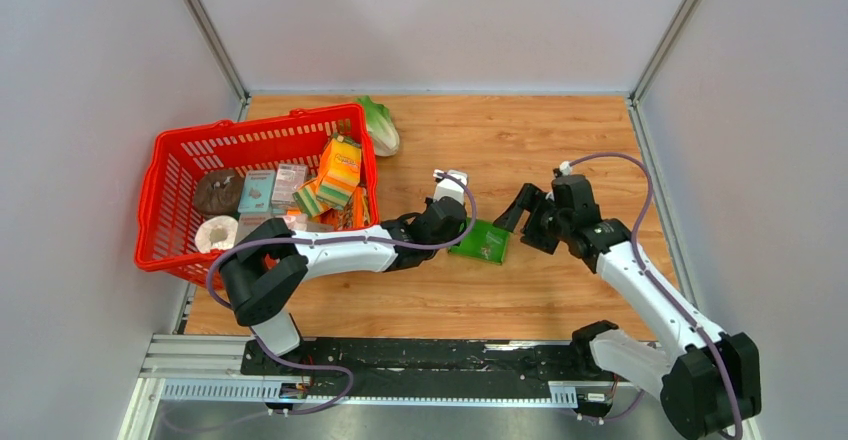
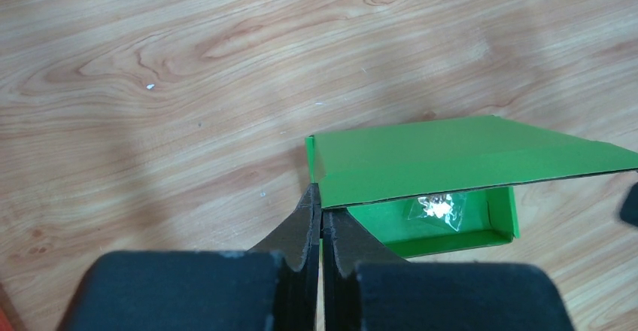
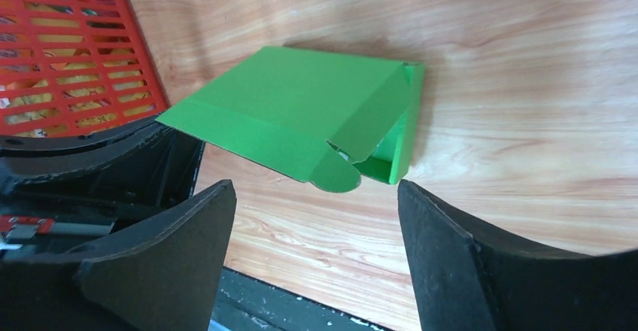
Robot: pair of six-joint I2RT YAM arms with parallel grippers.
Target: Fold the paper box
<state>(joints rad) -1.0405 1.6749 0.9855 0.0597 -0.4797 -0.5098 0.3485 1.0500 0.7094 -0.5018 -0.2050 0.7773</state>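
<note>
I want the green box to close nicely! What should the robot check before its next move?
1. The left gripper holds the paper box: ok, shut on its corner edge.
2. The right gripper ready: ok, open, facing the box, not touching.
3. The lid shut: not ok, it stands raised.
4. The tuck flap inserted: not ok, hangs outside.
5. Inside free for the flap: cannot tell, a shiny packet lies there.
</note>
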